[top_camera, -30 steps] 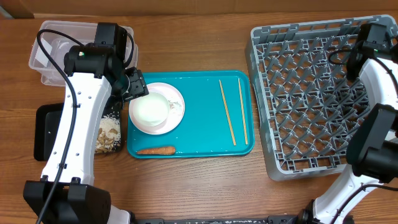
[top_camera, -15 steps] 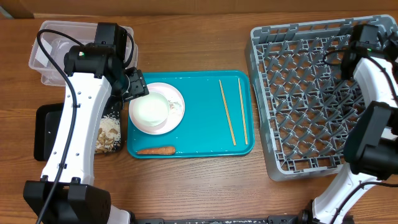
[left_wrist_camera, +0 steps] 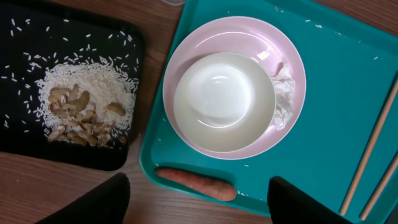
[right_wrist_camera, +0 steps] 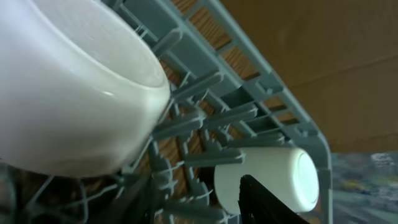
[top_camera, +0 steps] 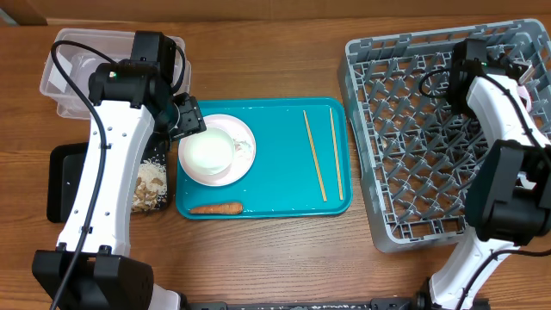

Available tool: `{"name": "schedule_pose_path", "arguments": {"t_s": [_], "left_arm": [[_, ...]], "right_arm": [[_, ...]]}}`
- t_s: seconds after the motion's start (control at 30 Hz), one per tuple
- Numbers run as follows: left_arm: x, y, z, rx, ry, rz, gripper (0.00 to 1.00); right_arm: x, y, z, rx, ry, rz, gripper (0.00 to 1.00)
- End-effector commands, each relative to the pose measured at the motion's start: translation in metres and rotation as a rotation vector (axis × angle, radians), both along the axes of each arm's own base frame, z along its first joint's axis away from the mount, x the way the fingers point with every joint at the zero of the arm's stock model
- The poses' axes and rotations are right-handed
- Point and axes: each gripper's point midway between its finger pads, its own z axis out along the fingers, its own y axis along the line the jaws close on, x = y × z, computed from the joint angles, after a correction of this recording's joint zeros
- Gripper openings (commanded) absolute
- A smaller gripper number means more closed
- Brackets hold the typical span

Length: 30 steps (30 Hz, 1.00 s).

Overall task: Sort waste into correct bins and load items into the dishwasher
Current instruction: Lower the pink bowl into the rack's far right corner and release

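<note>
My left gripper (top_camera: 188,120) is open and empty, hovering above the left side of the teal tray; in the left wrist view (left_wrist_camera: 199,208) its fingers straddle the orange carrot piece (left_wrist_camera: 196,182). A white bowl (left_wrist_camera: 224,102) sits on a round plate (left_wrist_camera: 186,74) with a crumpled tissue (left_wrist_camera: 283,99) beside it. Rice and nut scraps (left_wrist_camera: 84,109) lie on the black tray (left_wrist_camera: 25,143). Two chopsticks (top_camera: 315,155) lie on the teal tray. My right gripper (top_camera: 472,69) is over the grey dish rack (top_camera: 405,207). Its wrist view shows another white bowl (right_wrist_camera: 68,87) and a white cup (right_wrist_camera: 273,177) in the rack, one finger (right_wrist_camera: 273,205) in front of the cup.
The teal tray (top_camera: 275,189) lies mid-table. The clear tub (top_camera: 69,69) stands at the back left, partly under my left arm. The rack's pegs and lattice wall (right_wrist_camera: 249,74) surround the right gripper. Bare wooden table lies in front.
My right arm has swung left across the back of the rack, away from its far right corner. The left arm and the things on the tray have not moved.
</note>
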Motion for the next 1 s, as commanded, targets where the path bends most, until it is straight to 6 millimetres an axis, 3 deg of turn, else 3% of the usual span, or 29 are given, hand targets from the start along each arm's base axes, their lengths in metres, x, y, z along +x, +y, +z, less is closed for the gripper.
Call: {"name": "schedule_pose_path", "arguments": {"t_s": [0.0,0.03,0.13,0.17,0.23,0.3,0.4,0.63,0.73,0.97], "left_arm": [[0.002,0.001,0.012,0.004,-0.039,0.007,0.73],[0.002,0.001,0.012,0.004,-0.039,0.007,0.74],[0.002,0.001,0.012,0.004,-0.039,0.007,0.75],[0.002,0.001,0.012,0.004,-0.039,0.007,0.76],[0.001,0.001,0.012,0.004,-0.039,0.007,0.76],[0.002,0.001,0.012,0.004,-0.039,0.007,0.77],[0.002,0.001,0.012,0.004,-0.042,0.007,0.78],[0.001,0.001,0.012,0.004,-0.037,0.007,0.78],[0.001,0.001,0.012,0.004,-0.037,0.007,0.78],[0.001,0.001,0.012,0.004,-0.037,0.007,0.78]], "right_arm": [[0.002,0.019,0.050,0.096,-0.174,0.035,0.45],[0.004,0.037,0.062,0.187,-0.194,0.116,0.45],[0.012,0.093,0.071,0.450,-0.215,0.339,0.45],[0.009,0.127,0.072,0.616,-0.219,0.438,0.45],[-0.010,0.170,0.067,0.842,-0.179,0.497,0.36],[-0.043,0.203,0.055,1.023,-0.061,0.470,0.25],[-0.076,0.222,0.035,1.069,0.095,0.447,0.25],[-0.116,0.251,-0.013,1.110,0.283,0.446,0.24],[-0.129,0.263,-0.028,1.111,0.342,0.466,0.24],[-0.134,0.275,-0.031,1.155,0.357,0.487,0.25]]}}
